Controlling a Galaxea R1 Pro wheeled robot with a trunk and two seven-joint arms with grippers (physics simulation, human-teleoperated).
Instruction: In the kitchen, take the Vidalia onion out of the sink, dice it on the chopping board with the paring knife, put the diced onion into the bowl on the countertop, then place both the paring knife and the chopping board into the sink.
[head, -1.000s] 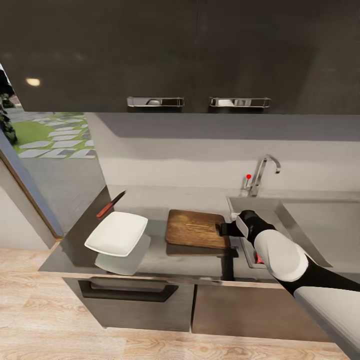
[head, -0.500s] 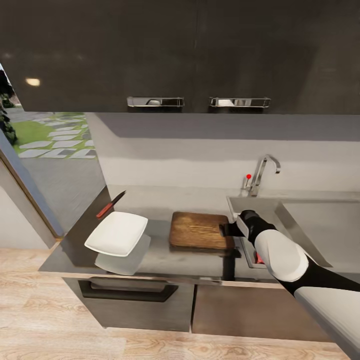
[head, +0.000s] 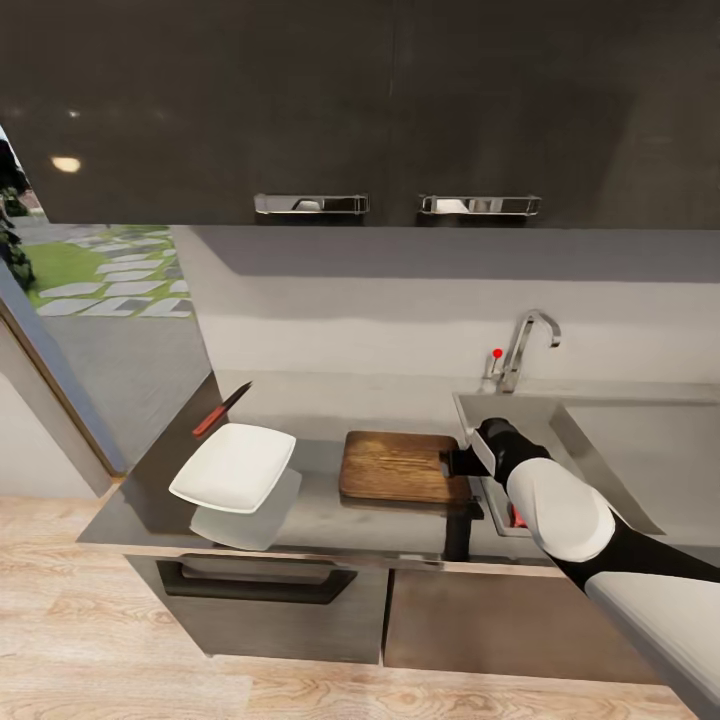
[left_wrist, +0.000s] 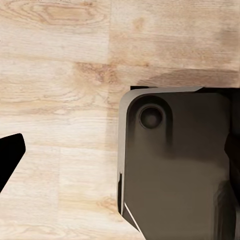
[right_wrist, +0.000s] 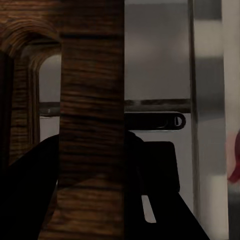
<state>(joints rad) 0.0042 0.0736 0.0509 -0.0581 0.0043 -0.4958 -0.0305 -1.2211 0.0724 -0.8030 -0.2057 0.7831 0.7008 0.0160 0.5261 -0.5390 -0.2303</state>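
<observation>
The dark brown chopping board (head: 400, 466) lies on the countertop (head: 330, 400), its right end at the sink's (head: 545, 420) left rim. My right gripper (head: 456, 462) is shut on that end, beside the handle hole. The right wrist view has the board's edge (right_wrist: 92, 100) clamped in my right gripper (right_wrist: 92, 162), between its dark fingers (right_wrist: 150, 170). The white square bowl (head: 235, 466) stands left of the board. Behind it lies the red-handled paring knife (head: 222, 409). The onion is out of view. My left gripper (left_wrist: 120, 155) hangs open over wooden floor.
A chrome tap (head: 525, 345) with a red-tipped lever stands behind the basin. Something small and red (head: 518, 517) lies in the basin, mostly hidden by my right arm. Dark wall cabinets (head: 400, 110) hang over the counter. My dark base (left_wrist: 175, 165) is under the left gripper.
The right gripper has drawn the chopping board a little to the right, toward the sink. The bowl and knife have not moved.
</observation>
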